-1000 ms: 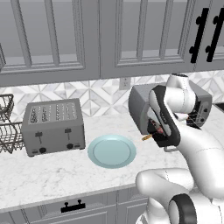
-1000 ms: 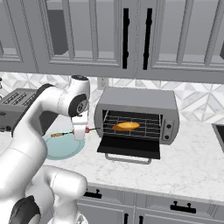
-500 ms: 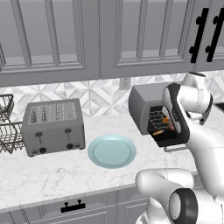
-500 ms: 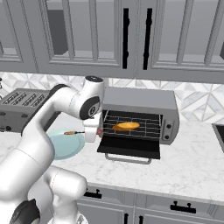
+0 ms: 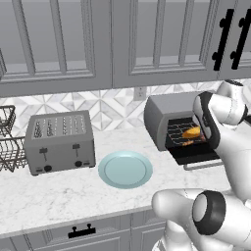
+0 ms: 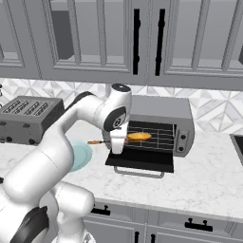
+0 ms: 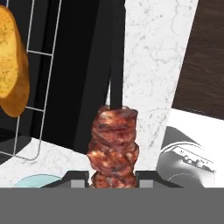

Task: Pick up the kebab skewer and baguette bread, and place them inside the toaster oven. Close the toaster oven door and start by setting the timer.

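The marble counter (image 5: 59, 196) carries a four-slot toaster (image 5: 61, 141), plate (image 5: 125, 169) and toaster oven (image 5: 169, 117).

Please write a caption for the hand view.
Claw holding brown meat skewer before open grey toaster oven, golden loaf on its rack.

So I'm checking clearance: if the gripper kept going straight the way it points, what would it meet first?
Probably the countertop beside the open toaster oven door; the gripper, shut on the kebab skewer, points along there. Depth is unclear.
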Motion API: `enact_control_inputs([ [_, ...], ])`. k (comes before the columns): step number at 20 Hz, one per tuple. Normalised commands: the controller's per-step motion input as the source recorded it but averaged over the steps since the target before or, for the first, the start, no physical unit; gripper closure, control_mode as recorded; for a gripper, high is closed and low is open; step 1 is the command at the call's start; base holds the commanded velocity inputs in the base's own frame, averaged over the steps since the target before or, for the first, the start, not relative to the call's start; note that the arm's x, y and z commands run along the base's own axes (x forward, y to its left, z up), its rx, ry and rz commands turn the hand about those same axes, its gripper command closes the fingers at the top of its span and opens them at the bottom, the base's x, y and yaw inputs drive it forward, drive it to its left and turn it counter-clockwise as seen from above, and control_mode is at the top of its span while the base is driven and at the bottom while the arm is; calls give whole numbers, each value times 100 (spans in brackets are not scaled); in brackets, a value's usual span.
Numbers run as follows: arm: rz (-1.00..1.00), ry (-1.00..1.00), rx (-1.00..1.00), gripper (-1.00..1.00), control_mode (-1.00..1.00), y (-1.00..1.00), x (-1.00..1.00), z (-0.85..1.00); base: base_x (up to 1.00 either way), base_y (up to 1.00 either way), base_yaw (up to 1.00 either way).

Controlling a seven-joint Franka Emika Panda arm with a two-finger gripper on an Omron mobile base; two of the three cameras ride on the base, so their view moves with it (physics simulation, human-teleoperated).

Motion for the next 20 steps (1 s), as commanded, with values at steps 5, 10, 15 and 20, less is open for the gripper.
enact_control_inputs([
  [5,0,-8,0,100,-100,-63,7,0,0,0,0],
  [10,0,-20,0,100,-100,-51,1,0,0,0,0],
  [15,0,-26,0,100,-100,-27,13,1,0,0,0],
  [20,0,-15,0,100,-100,-21,21,0,0,0,0],
])
